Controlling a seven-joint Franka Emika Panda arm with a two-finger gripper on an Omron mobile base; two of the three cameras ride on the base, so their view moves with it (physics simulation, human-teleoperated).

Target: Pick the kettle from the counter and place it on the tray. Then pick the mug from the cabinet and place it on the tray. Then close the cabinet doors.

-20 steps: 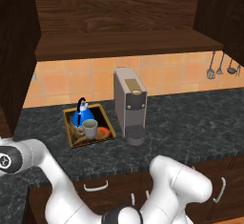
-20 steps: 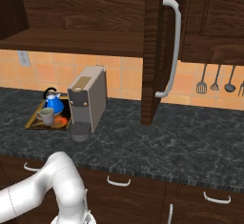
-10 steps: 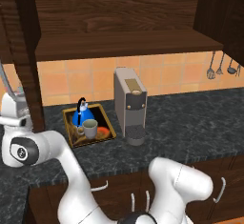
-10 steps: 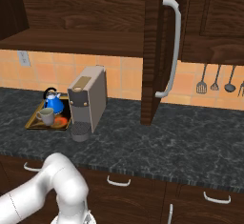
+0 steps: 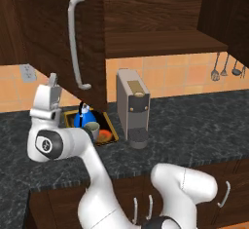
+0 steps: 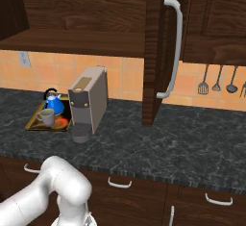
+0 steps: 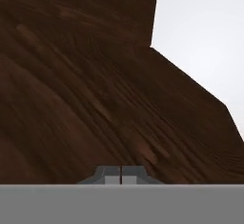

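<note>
Wall outlet (image 5: 27,72): far left on orange tile backsplash, above tabletop, left of the arm.
Gripper (image 5: 52,81): raised at left of left base view, on white arm, pointing up toward left cabinet door. In hand view, two finger tips (image 7: 111,176) pressed together, nothing between jaws; dark wood grain close in front.
Left cabinet door (image 5: 58,33): tall dark wood panel w/ curved silver bar handle (image 5: 74,43); swung partway across cabinet front, lower edge hanging above tray.
Tray (image 5: 111,129): gold-tan rim, flat on tabletop just left of coffee machine; seen also in right base view (image 6: 34,125).
Kettle (image 5: 87,117): bright blue, black handle, upright on tray, back half. Right base view (image 6: 54,104): behind mug.
Mug (image 5: 92,130): beige-grey, upright on tray, just in front of kettle, beside orange blotch. Right base view (image 6: 46,117): handle toward the left.
Coffee machine (image 5: 133,107): tall grey box, standing on tabletop right of tray, near it; whether touching, cannot tell.
Cabinet (image 5: 155,23): dark wood, open in middle, wood-grain back, shelf bare where visible.
Tabletop (image 5: 194,125): dark speckled stone, runs full width; dark drawers w/ white handles below.
Right cabinet door (image 6: 153,52): seen edge-on in right base view, standing out from cabinet, long silver handle (image 6: 173,47) on its right side.
Utensils (image 6: 217,81): hanging on tile wall at far right, well apart from tray.
</note>
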